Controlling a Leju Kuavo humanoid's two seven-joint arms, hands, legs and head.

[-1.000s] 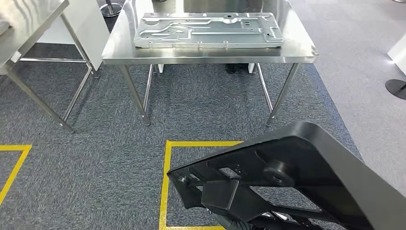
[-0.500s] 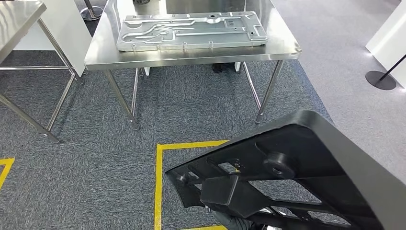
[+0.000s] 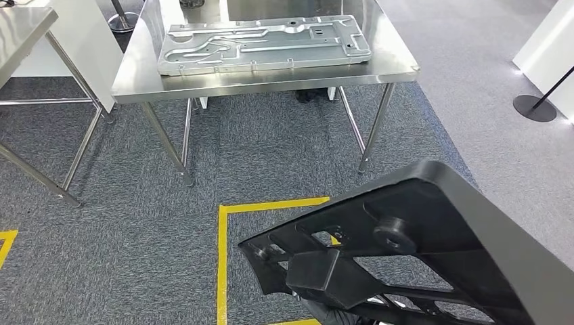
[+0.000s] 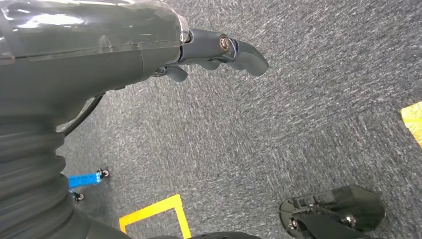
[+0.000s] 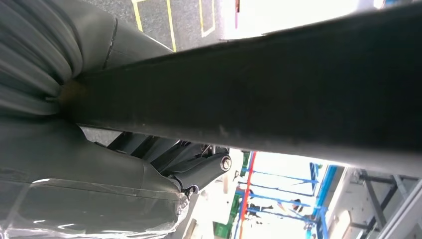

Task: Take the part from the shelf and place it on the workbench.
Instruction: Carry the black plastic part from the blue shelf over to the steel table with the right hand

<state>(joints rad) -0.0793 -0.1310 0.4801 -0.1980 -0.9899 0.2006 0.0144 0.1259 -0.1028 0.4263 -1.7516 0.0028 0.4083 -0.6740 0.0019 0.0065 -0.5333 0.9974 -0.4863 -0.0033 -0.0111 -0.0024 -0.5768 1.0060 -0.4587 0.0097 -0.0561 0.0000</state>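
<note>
A large black plastic part (image 3: 420, 250) with ribs and cut-outs fills the lower right of the head view, held up over the carpet. In the right wrist view the part (image 5: 278, 84) runs as a dark bar across my right hand (image 5: 99, 189), whose fingers (image 5: 199, 172) grip it from below. The steel workbench (image 3: 271, 80) stands ahead, a few steps away, with a pressed metal plate (image 3: 264, 44) lying on its top. My left hand (image 4: 219, 50) hangs over the carpet, fingers apart, holding nothing.
A second steel table (image 3: 20, 27) stands at the far left. Yellow floor tape (image 3: 271, 205) marks a square just before me. A stanchion base (image 3: 535, 108) and a white panel lie at the right. A small blue wheeled frame (image 4: 87, 179) sits on the carpet.
The camera has moved: the workbench has shifted left in the head view and the stanchion has come further into view at the right. The black part keeps its place in my right hand.
</note>
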